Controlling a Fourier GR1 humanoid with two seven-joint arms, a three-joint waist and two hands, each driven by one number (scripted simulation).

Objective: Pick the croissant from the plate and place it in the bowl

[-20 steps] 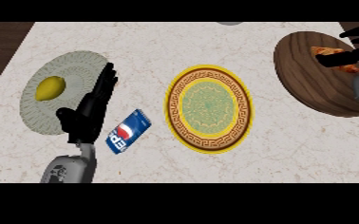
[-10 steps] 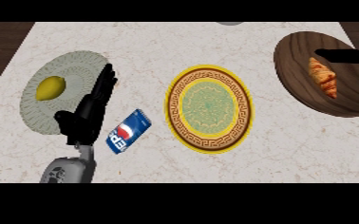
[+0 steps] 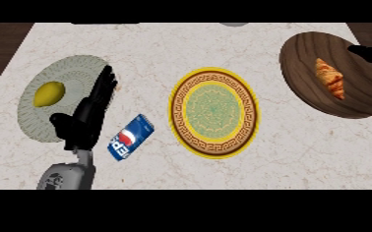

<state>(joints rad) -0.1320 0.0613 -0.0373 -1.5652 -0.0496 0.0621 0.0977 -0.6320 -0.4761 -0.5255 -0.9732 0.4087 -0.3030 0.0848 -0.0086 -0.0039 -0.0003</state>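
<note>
Head view, in which we see the croissant [image 3: 330, 78] lying in the wooden bowl [image 3: 305, 86], our right hand [image 3: 359, 52] barely visible at the frame edge, grip indeterminate, and our left hand [image 3: 87, 113] resting open beside the Pepsi can on the counter [image 3: 160, 44].

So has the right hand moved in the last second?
Yes. The right hand has pulled back off the croissant toward the view's right edge; only its tip shows over the wooden bowl's rim.

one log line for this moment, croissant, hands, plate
croissant: in wooden bowl | yellow plate: bare | left hand: open, resting by can | right hand: at bowl's right edge, mostly out of view
</note>
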